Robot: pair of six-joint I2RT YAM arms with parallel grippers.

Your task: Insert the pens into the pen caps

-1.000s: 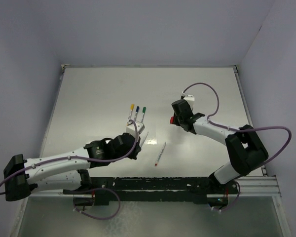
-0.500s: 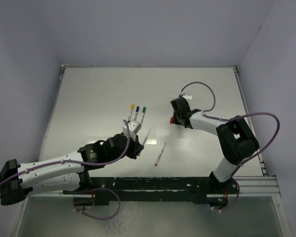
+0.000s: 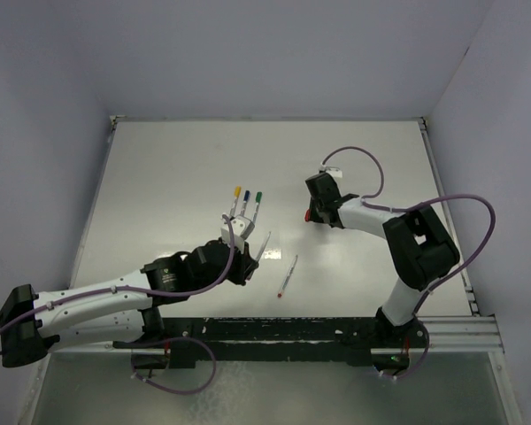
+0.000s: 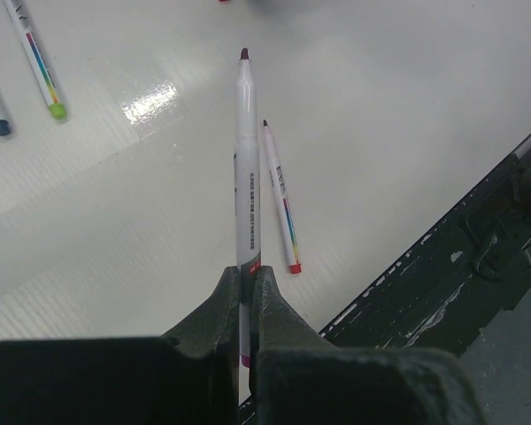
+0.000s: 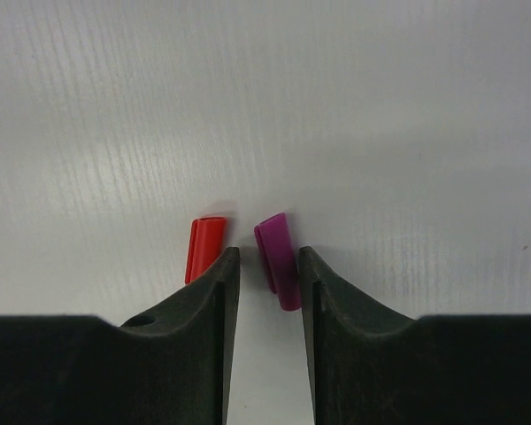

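Observation:
My left gripper (image 4: pixel 246 270) is shut on the lower barrel of a whitish pen (image 4: pixel 246 168) with a purple end; its bare dark tip points away, above the table. A second uncapped pen (image 4: pixel 280 199) with a red end lies flat just right of it, also seen from above as the red-ended pen (image 3: pixel 288 275). My right gripper (image 5: pixel 265 257) is open and low over the table. The purple cap (image 5: pixel 279 258) lies between its fingers, close against the right one. The red cap (image 5: pixel 203 248) lies just outside the left finger.
Three capped pens, yellow (image 3: pixel 235 199), blue (image 3: pixel 246 200) and green (image 3: pixel 257 202), lie side by side beyond the left gripper. The black mounting rail (image 3: pixel 336 329) runs along the near table edge. Walls close in the table on three sides.
The left arm has turned its gripper slightly with the pen held. The right gripper's jaws have narrowed around the purple cap, and that arm's elbow has swung inward.

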